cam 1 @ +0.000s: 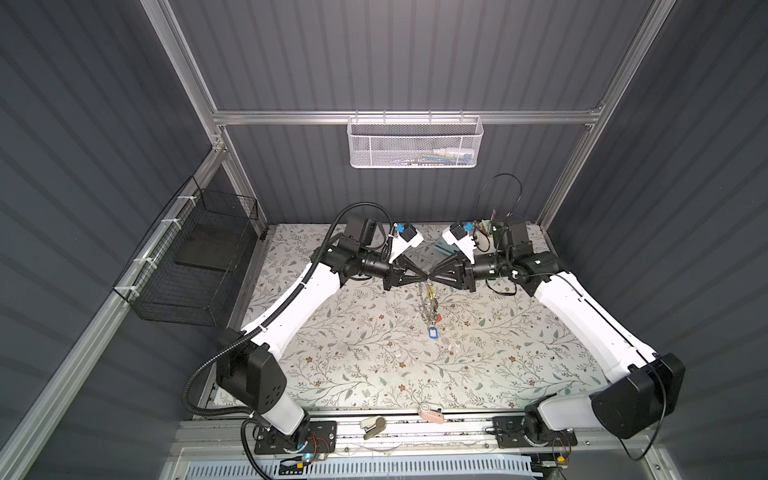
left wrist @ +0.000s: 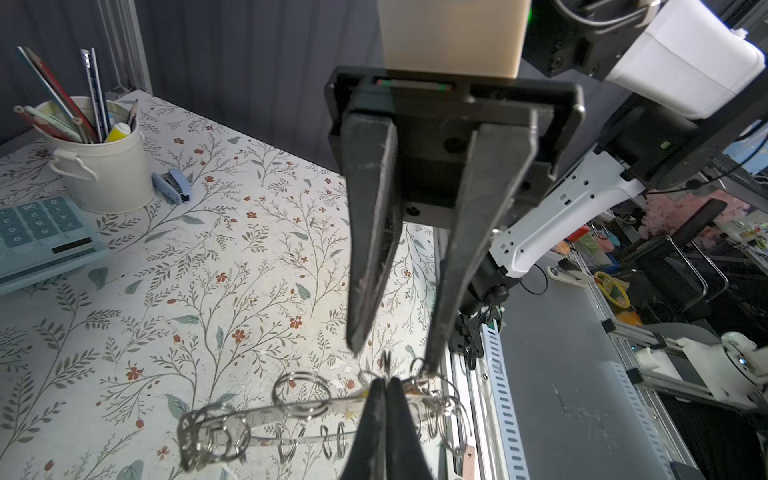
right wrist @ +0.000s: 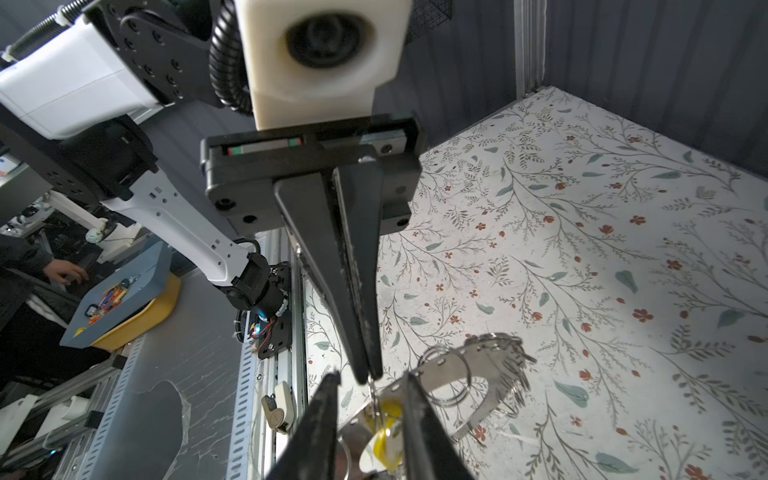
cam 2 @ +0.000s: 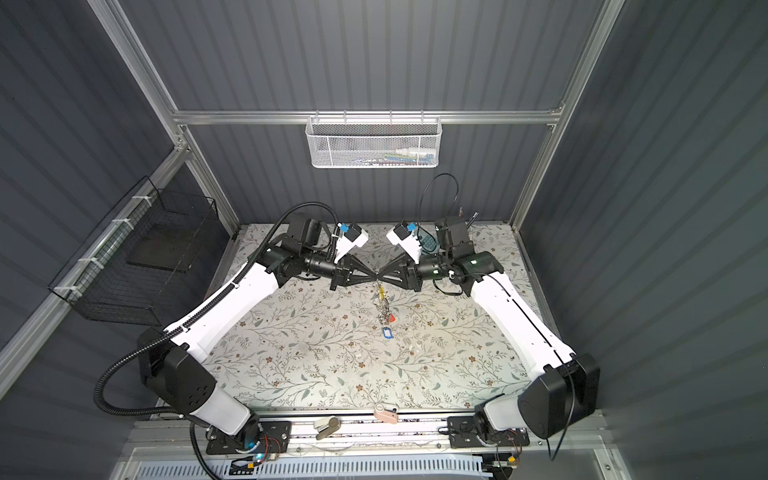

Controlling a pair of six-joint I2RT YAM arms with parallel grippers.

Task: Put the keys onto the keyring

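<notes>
The left wrist view shows the left gripper (left wrist: 384, 380) pinched shut on the keyring (left wrist: 266, 413), holding it above the middle of the table (left wrist: 208, 249), probably to steady it while the right gripper (left wrist: 392, 357), fingers parted, straddles the yellow-tagged key (right wrist: 388, 440).

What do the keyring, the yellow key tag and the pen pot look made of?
The keyring: metal, likely steel; flat grey band with a dull sheen, bright wire loops glinting.
The yellow key tag: probably plastic; saturated, glossy, slightly translucent colour.
The pen pot: looks like cream-painted sheet metal; thin rim, small side handle. Ceramic not excluded.
</notes>
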